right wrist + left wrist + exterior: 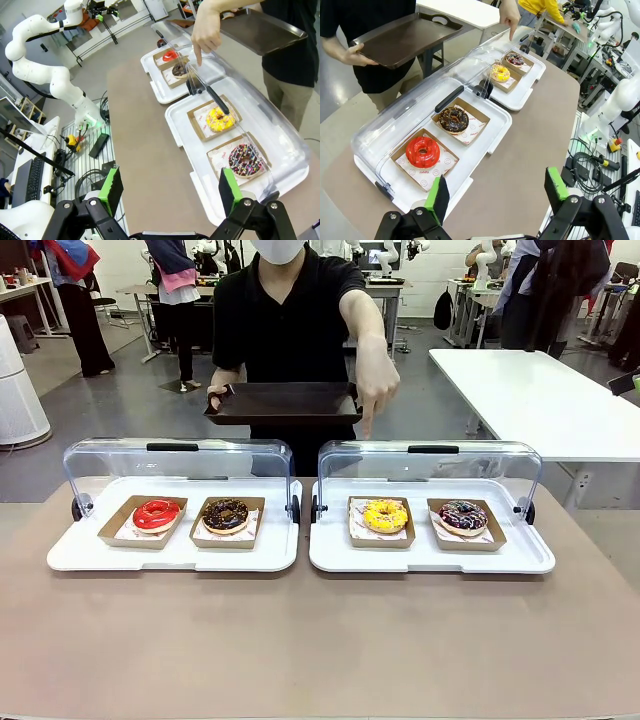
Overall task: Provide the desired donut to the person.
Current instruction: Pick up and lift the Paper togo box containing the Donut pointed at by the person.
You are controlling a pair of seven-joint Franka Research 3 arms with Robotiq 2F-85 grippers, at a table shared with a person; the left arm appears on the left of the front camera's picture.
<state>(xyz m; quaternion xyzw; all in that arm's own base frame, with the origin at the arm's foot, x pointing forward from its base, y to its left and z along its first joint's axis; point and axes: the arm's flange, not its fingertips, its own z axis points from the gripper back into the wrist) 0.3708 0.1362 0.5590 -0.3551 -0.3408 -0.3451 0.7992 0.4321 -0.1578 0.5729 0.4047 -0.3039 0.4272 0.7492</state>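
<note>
Four donuts lie in brown paper trays: a red one (pixel 157 513) and a chocolate one (pixel 225 515) on the left white tray (pixel 170 558), a yellow one (pixel 385 515) and a dark sprinkled one (pixel 463 516) on the right white tray (pixel 430 560). Both clear lids (pixel 430 462) stand raised. The person (pixel 290 310) holds a dark serving tray (pixel 283 402) in one hand and points a finger (pixel 368 425) down over the right case, nearest the yellow donut (pixel 220 119). My left gripper (pixel 497 197) hangs open high above the table. My right gripper (pixel 170 192) is open high above the table too.
Bare brown tabletop (pixel 320 640) spreads in front of both trays. A white table (pixel 540 390) stands at the back right. The left arm (pixel 50 75), a keyboard and cables sit off the table's side.
</note>
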